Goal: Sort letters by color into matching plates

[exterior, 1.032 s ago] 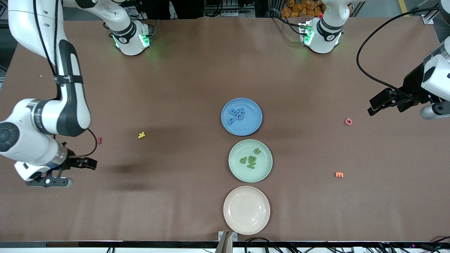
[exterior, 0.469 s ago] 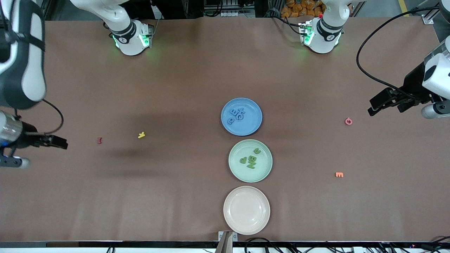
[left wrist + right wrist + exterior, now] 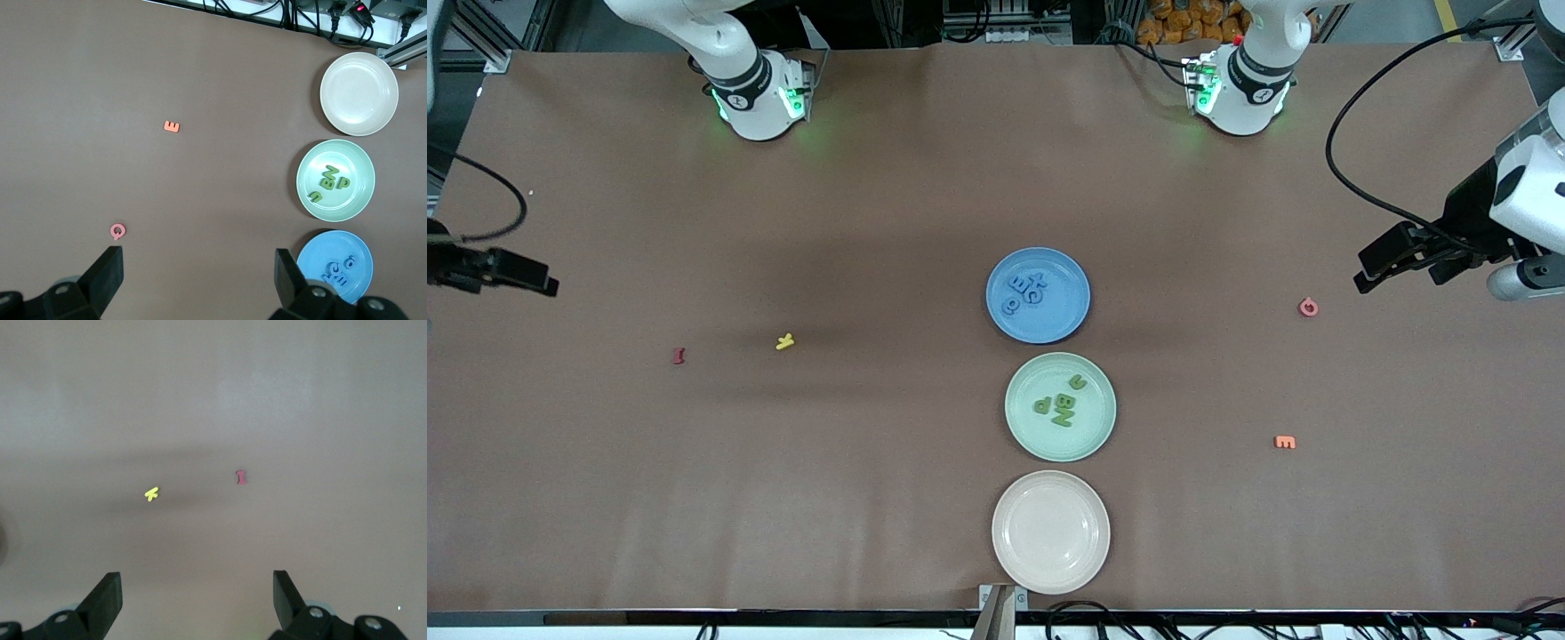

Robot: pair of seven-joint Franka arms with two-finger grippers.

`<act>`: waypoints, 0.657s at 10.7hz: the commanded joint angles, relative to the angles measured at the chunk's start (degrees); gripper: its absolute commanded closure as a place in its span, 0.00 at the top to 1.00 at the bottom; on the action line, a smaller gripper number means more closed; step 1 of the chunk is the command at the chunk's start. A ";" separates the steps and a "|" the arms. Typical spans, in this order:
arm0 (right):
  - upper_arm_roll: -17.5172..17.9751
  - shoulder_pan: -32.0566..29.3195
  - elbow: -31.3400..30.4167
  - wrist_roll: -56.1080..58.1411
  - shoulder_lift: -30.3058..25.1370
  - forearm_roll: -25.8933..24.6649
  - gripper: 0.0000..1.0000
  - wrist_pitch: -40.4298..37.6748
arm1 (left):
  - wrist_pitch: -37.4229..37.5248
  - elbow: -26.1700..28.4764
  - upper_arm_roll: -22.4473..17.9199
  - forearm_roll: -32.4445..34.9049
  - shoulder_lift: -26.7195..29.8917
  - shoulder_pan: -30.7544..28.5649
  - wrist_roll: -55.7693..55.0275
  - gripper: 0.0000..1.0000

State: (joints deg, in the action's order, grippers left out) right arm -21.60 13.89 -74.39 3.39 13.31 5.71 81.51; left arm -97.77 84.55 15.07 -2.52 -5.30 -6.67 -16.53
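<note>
**Sorting looks done; the left arm waits at the table's end, the right is still drawing back**

On the brown table (image 3: 871,498), blue letters (image 3: 1024,292) lie in the blue plate (image 3: 1063,324), green letters (image 3: 1061,404) in the green plate (image 3: 1023,436). Left gripper (image 3: 1371,271) and right gripper (image 3: 538,283) hang wide and empty. Judged complete: nothing left to pick.

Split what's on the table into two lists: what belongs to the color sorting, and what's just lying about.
Belongs to the job:
- blue plate, blue letters in it
- green plate, green letters in it

Lying about:
- beige-pink plate, nothing in it
- yellow letter
- dark red letter
- pink letter
- orange letter
</note>
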 commanded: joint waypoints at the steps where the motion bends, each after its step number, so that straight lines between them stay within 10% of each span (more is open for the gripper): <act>1: 0.94 1.04 -0.85 -2.32 -6.26 -0.53 1.00 -6.43 | -0.31 -0.09 0.05 -0.91 0.20 -0.01 0.79 1.00; 7: 3.94 2.10 -11.11 -6.47 -10.85 -5.09 1.00 -0.50 | -0.31 -0.09 0.05 -0.91 0.20 -0.19 0.71 1.00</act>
State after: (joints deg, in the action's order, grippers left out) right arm -18.12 15.31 -79.23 -1.75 4.74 2.45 76.55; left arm -97.77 84.55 15.12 -2.52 -5.32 -6.64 -16.53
